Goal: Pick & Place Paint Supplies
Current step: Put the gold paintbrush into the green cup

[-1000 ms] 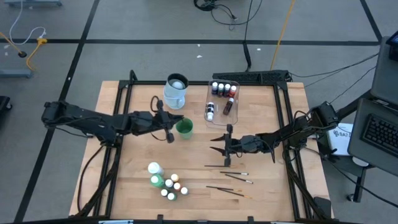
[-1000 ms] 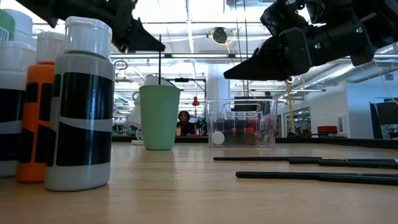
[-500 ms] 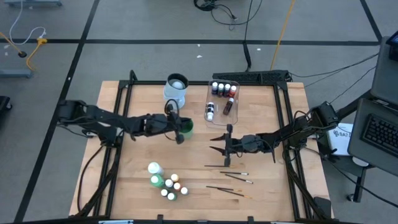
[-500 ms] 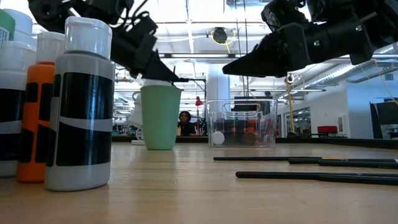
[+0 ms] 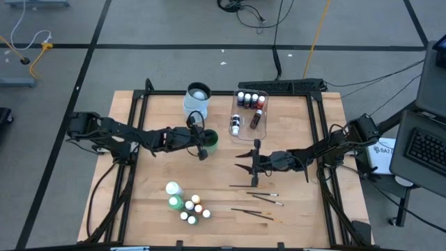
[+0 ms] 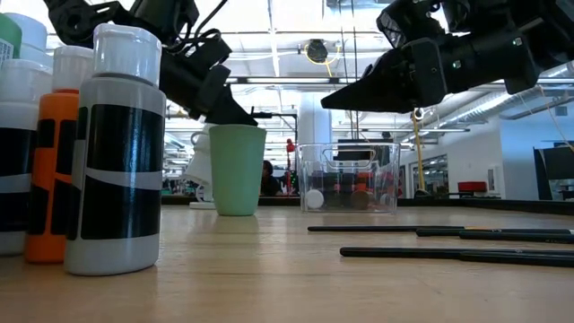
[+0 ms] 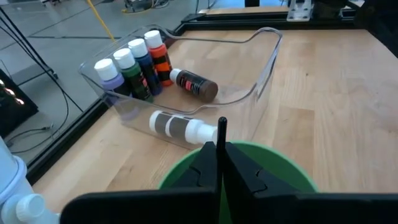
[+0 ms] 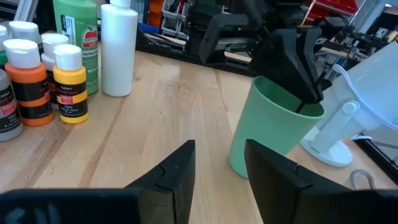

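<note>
Since a second ago the left gripper [image 5: 200,141] has come down from above the green cup [image 5: 208,142] to hang right at its mouth, fingers clenched on a thin dark brush [image 7: 221,134] held upright, presumably to drop it in bristles-down. The right gripper [image 5: 245,162] waits half-open and empty, off to the cup's right above the remaining brushes [image 5: 254,186], while the small paint bottles [image 5: 189,207] stand clustered well in front of the cup.
</note>
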